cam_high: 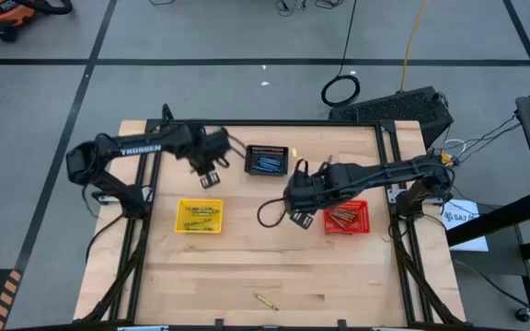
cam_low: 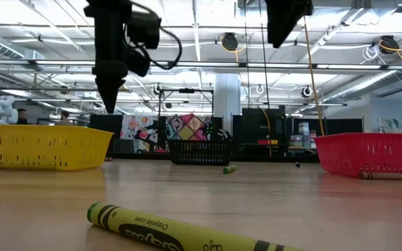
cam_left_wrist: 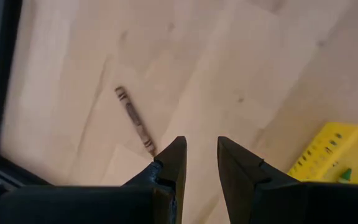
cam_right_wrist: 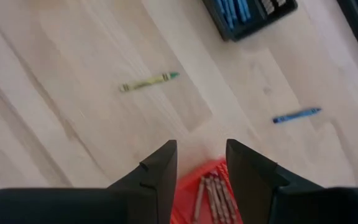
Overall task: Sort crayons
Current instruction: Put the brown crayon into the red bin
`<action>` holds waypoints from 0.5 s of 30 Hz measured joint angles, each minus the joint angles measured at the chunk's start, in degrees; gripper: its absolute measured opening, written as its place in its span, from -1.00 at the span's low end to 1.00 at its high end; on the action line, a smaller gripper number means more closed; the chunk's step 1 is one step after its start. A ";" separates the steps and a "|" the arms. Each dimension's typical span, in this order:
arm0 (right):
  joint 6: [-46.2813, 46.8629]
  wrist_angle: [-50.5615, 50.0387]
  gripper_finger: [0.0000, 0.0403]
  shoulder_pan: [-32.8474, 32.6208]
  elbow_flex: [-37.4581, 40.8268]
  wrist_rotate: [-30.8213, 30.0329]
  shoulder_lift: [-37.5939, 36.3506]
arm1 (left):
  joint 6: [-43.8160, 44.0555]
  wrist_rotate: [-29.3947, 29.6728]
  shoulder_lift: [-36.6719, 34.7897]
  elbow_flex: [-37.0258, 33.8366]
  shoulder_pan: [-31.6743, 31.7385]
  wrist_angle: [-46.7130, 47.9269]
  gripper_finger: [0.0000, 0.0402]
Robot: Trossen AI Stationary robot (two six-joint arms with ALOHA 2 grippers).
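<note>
My left gripper (cam_high: 210,175) (cam_left_wrist: 201,142) is open and empty, hovering above the table between the yellow basket (cam_high: 199,215) and the black basket (cam_high: 267,159). A brown-red crayon (cam_left_wrist: 134,119) lies flat on the wood just ahead of its fingertips. My right gripper (cam_high: 297,213) (cam_right_wrist: 201,146) is open and empty above the left rim of the red basket (cam_high: 346,219), which holds brown-red crayons (cam_right_wrist: 210,193). A yellow-olive crayon (cam_right_wrist: 148,81) and a blue crayon (cam_right_wrist: 297,115) lie loose on the table beyond it. Another yellow-olive crayon (cam_high: 265,302) (cam_low: 180,233) lies near the front edge.
The black basket (cam_right_wrist: 247,12) holds blue crayons and the yellow basket (cam_left_wrist: 337,152) holds yellow-olive ones. Black frame rails (cam_high: 141,230) run along the table's left and right sides. Bare wood lies between the baskets and the front edge.
</note>
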State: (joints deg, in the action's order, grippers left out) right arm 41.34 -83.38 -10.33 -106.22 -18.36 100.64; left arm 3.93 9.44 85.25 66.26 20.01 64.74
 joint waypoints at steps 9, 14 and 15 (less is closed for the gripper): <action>0.03 -2.28 -0.38 -2.13 4.07 0.17 0.15 | -4.24 -8.24 0.00 -0.08 15.74 -0.56 -0.59; 0.07 -2.62 -0.38 -3.03 7.10 0.37 0.15 | -6.37 -12.76 0.00 -3.08 19.67 -4.81 -0.59; 0.35 -2.76 -0.38 -3.24 7.62 0.41 0.15 | -6.37 -12.78 0.00 -4.33 20.34 -5.96 -0.59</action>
State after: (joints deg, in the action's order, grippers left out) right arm 41.68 -86.14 -13.57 -98.60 -17.96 100.79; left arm -2.44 -3.33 85.25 61.93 40.35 58.78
